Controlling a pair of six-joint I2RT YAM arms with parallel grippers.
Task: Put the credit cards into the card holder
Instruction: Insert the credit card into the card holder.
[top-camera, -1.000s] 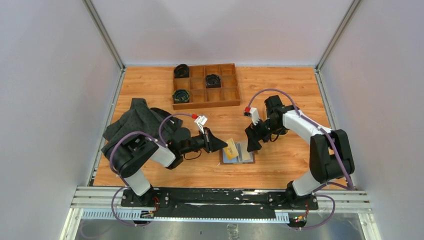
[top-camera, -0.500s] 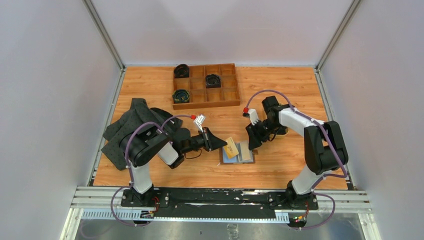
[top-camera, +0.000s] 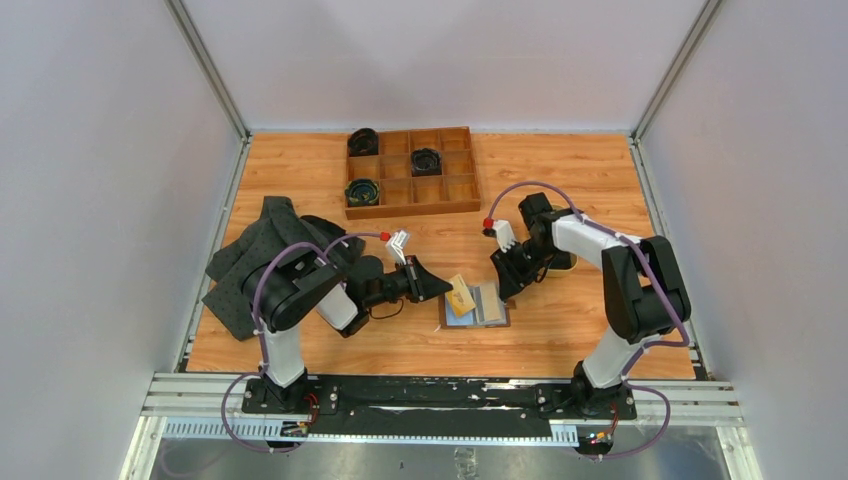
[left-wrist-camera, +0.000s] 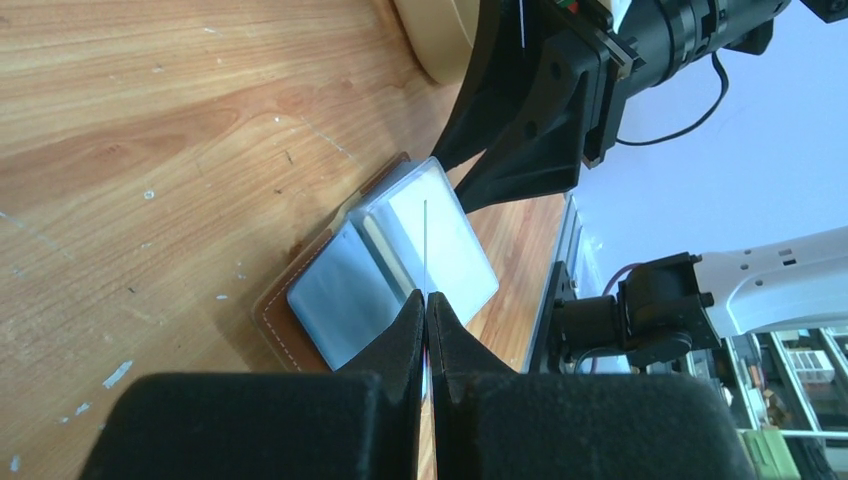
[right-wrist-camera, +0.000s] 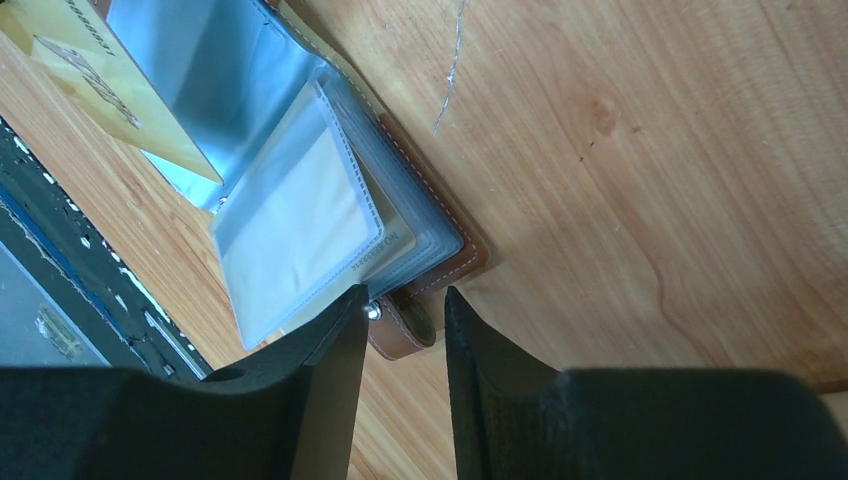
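The brown leather card holder (top-camera: 495, 322) lies open on the table, pale blue sleeves up. It also shows in the left wrist view (left-wrist-camera: 275, 312) and the right wrist view (right-wrist-camera: 450, 240). My left gripper (top-camera: 446, 289) (left-wrist-camera: 427, 300) is shut on a yellow-gold credit card (top-camera: 461, 294) (right-wrist-camera: 85, 65), held tilted over the holder's left half; it is edge-on in the left wrist view. My right gripper (top-camera: 508, 283) (right-wrist-camera: 405, 305) is open at the holder's right edge, its jaws either side of the snap strap (right-wrist-camera: 408, 328). Other cards are not in view.
A wooden compartment tray (top-camera: 440, 205) with dark round items stands at the back. A dark cloth (top-camera: 262, 250) lies left, beside my left arm. A tan dish (left-wrist-camera: 440, 40) sits behind my right gripper, mostly hidden in the top view.
Both arms have shifted posture slightly. My right gripper has edged closer to the holder's right edge. The yellow card stays over the holder's left half.
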